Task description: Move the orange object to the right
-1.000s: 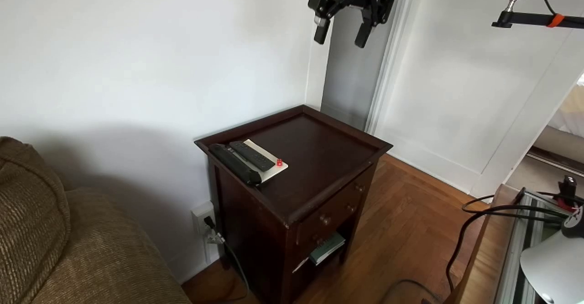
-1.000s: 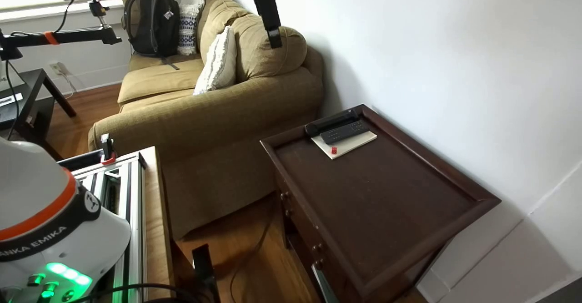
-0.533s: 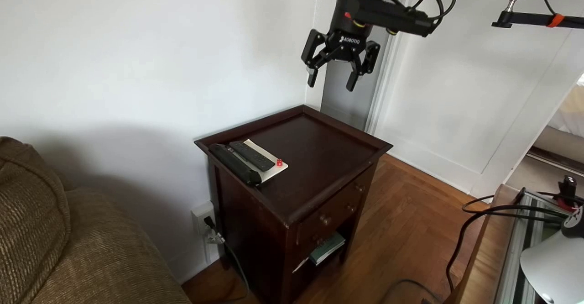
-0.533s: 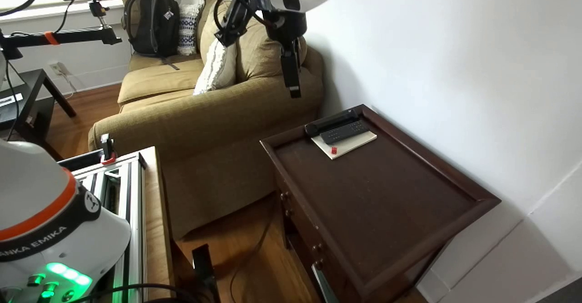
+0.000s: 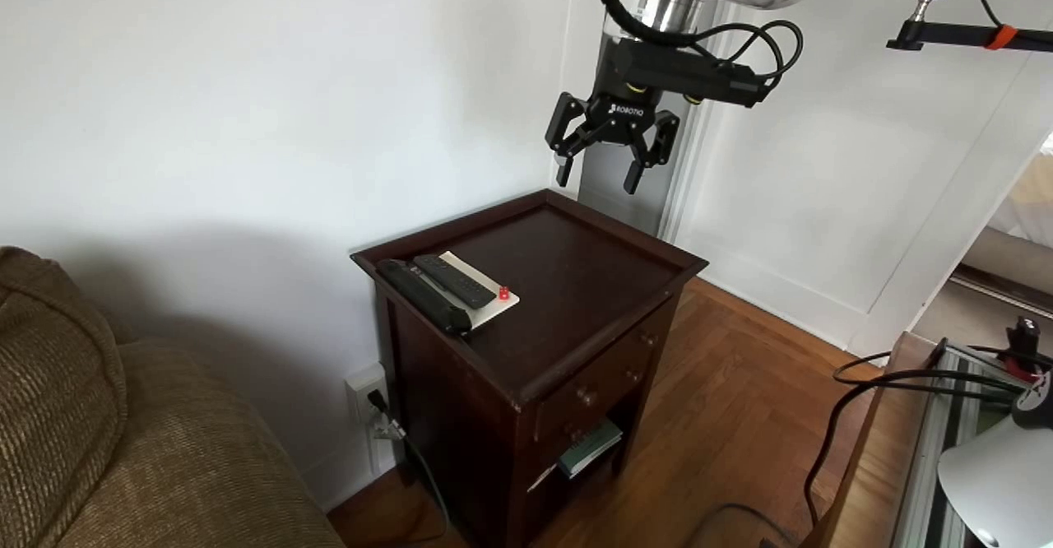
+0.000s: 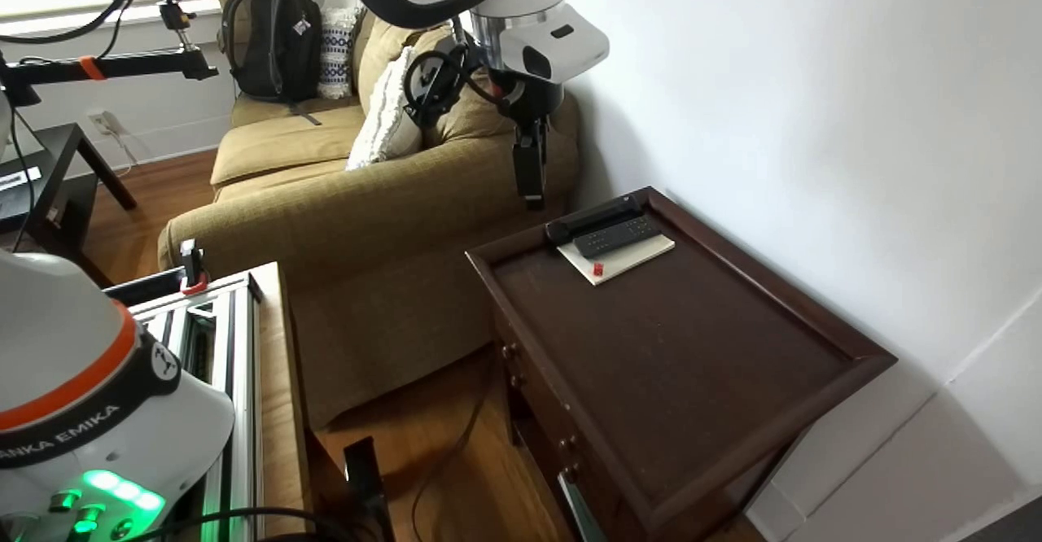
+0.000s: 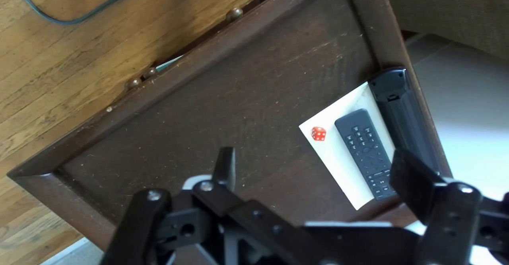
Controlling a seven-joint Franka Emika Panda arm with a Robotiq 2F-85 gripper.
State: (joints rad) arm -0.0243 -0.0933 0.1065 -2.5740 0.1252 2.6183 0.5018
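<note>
The orange object is a tiny orange-red die with white dots (image 7: 318, 133). It lies near a corner of a white pad (image 7: 338, 161) on the dark wooden cabinet top (image 7: 238, 110). The die also shows in both exterior views (image 5: 503, 292) (image 6: 598, 268). My gripper (image 5: 598, 186) is open and empty, pointing down, well above the cabinet top and apart from the die. It also shows in an exterior view (image 6: 533, 200), seen edge-on. In the wrist view the open fingers (image 7: 316, 157) stand either side of the pad, with the die ahead between them.
A dark remote (image 7: 366, 153) lies on the pad beside the die. A thick black bar (image 7: 407, 117) lies along the cabinet's raised edge. A wall (image 6: 814, 119) stands behind the cabinet. A brown sofa (image 5: 181, 441) is at its side.
My gripper has come down from the top of the exterior views towards the cabinet, quickly at first and then less. It stays open. The die, pad and remote have not moved.
</note>
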